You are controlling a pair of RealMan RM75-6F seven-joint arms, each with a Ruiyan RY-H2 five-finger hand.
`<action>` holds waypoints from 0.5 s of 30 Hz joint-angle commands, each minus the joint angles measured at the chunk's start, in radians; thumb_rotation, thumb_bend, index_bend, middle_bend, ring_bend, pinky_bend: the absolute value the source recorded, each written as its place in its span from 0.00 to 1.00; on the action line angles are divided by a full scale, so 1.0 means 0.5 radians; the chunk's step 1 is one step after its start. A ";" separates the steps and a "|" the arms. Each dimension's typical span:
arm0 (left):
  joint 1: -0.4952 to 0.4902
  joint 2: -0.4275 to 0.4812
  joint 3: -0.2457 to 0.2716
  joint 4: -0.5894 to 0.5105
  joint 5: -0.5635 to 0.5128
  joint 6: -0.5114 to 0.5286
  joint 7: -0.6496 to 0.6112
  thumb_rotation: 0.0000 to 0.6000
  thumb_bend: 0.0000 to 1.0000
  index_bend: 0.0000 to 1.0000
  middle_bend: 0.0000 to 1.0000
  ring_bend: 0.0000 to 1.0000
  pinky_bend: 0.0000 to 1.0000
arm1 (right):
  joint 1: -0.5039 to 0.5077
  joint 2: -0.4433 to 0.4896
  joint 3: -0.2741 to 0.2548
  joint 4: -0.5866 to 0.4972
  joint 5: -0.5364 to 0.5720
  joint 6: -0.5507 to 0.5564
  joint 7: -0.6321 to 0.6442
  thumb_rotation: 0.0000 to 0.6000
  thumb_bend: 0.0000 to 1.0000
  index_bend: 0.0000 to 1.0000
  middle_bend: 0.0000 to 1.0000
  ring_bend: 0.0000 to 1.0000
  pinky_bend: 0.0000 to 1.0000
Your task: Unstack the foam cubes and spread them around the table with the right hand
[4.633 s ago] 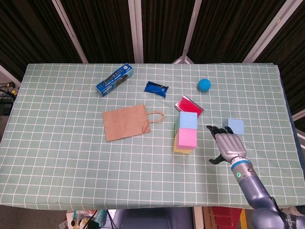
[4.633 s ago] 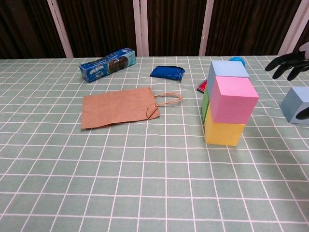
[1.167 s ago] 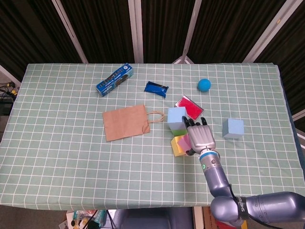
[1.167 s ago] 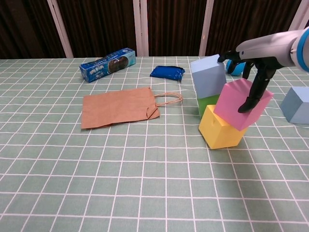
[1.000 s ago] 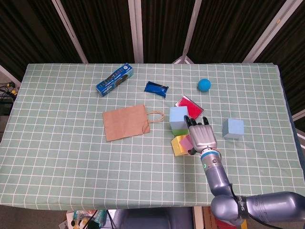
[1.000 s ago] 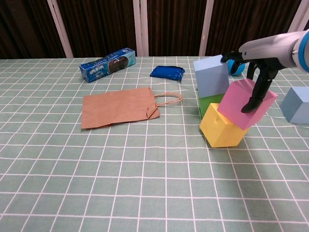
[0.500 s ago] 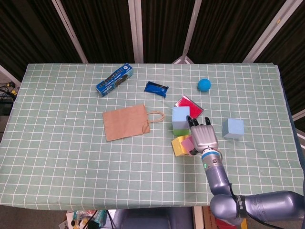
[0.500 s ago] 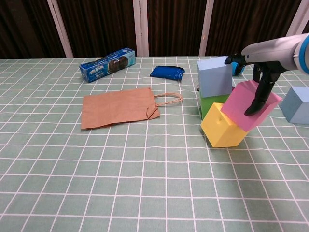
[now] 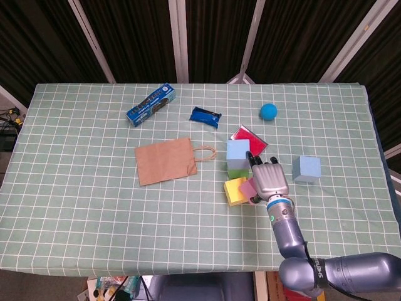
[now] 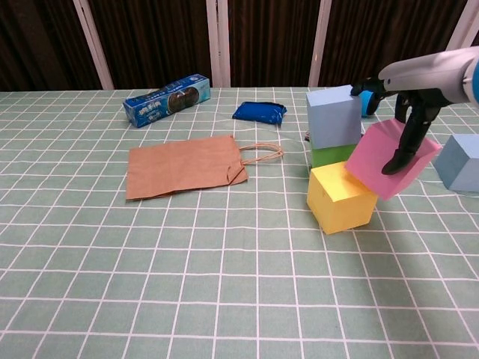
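My right hand point(image 9: 268, 179) point(image 10: 408, 120) grips the pink foam cube point(image 10: 389, 158) point(image 9: 248, 188), which hangs tilted, its lower left edge close against the yellow cube point(image 10: 341, 197) point(image 9: 235, 190). The yellow cube sits on the cloth, turned at an angle. Just behind it a light blue cube point(image 10: 334, 116) point(image 9: 238, 150) stands on a green cube point(image 10: 333, 155) point(image 9: 237, 170). Another light blue cube point(image 9: 306, 168) point(image 10: 460, 161) lies alone to the right. In the head view the hand covers most of the pink cube. My left hand shows in neither view.
A brown paper bag point(image 9: 166, 160) lies left of the cubes. Behind them are a red flat object point(image 9: 249, 139), a blue ball point(image 9: 269, 111), a dark blue packet point(image 9: 206, 116) and a blue box point(image 9: 151, 104). The green checked cloth point(image 9: 94, 207) covers the table.
The hand has drawn the pink cube rightward off the yellow cube. The yellow cube has turned on the cloth. The blue-on-green pair has shifted slightly left.
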 commanded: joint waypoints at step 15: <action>-0.002 -0.009 0.001 -0.012 0.003 -0.006 0.034 1.00 0.32 0.14 0.00 0.00 0.02 | -0.254 0.536 0.001 -0.039 -0.018 -0.106 0.176 1.00 0.17 0.00 0.17 0.67 0.15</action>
